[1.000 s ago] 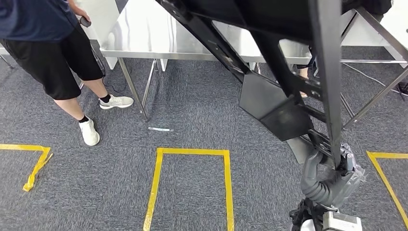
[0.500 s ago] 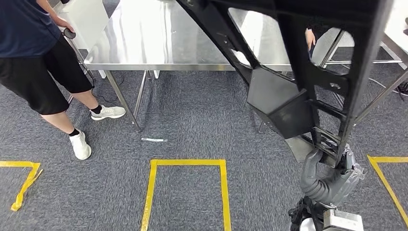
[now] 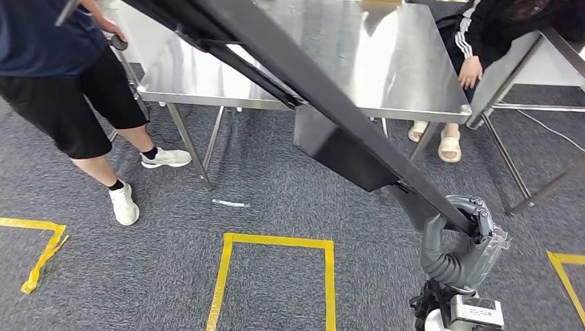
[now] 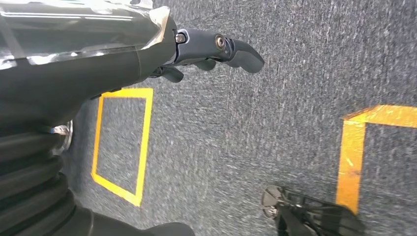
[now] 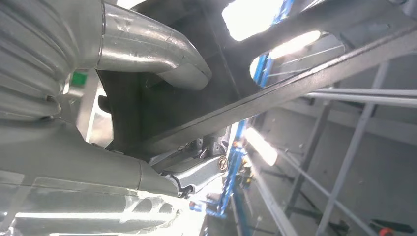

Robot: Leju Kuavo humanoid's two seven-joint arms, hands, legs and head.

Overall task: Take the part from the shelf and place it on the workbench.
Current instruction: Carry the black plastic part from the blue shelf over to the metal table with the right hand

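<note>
Steel fills the upper half of our head view: the table (image 3: 386,62), its near edge now running almost square across the picture, much as it did a moment ago. The scene has hardly shifted, so we read the main change as a swing of the part we hold, not a move of anything on the floor.

Next in size is the part (image 3: 331,141), a long black frame with a boxy plate fixed under it. We carry it slanting from our right hand (image 3: 463,227) up across the table's near edge and out past its far left corner; it hangs above the surface, not resting on it. It has swung flatter and more leftward than half a second ago, which we judge brings it closer to being laid down.

Our right hand grips the frame's lower end, thumb and fingers wrapped round the bar.

Our left hand (image 4: 206,49) hangs over the carpet holding nothing, fingers loosely curled.

A person (image 3: 62,89) stands at the table's left corner; another sits beyond its right end.
</note>
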